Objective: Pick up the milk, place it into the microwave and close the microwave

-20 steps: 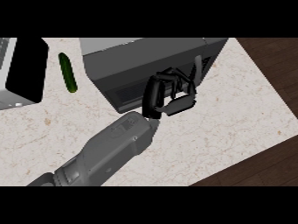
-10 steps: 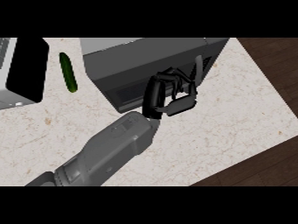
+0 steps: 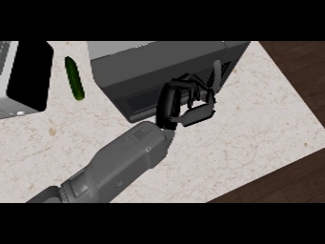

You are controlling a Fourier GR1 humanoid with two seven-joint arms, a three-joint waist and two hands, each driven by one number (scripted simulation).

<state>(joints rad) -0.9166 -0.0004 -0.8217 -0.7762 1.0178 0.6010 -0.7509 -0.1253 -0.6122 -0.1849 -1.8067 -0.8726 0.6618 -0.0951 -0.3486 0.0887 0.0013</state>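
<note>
Milk is nowhere to be seen on its own in the head view; it is either hidden inside the curled robot hand [image 3: 186, 102] or already in the microwave [image 3: 161, 71], and the view does not let me tell which. That robot hand, at the end of a grey forearm [image 3: 116, 167] that comes in from the lower left, sits right at the microwave's front, by its dark window and the right-hand corner. Its fingers are curled in towards the thumb, but whether they enclose anything I cannot tell. Which arm it is cannot be settled from this angle either; no second robot hand shows.

A light grey curved handle stands up near the microwave's right corner, just beside the fingers; it looks to be the handle of the microwave door.

Further out, a green cucumber [image 3: 74, 77] lies on the pale marble tabletop [image 3: 263, 119] to the left of the microwave, and a grey appliance with a black side [image 3: 24, 76] sits at the left edge. Dark wood floor [image 3: 305, 62] shows beyond the tabletop's right side.

Judging by the position, the step in hand is at the microwave door: closing it. Next, the fingers should come away from the door, which already looks shut.
</note>
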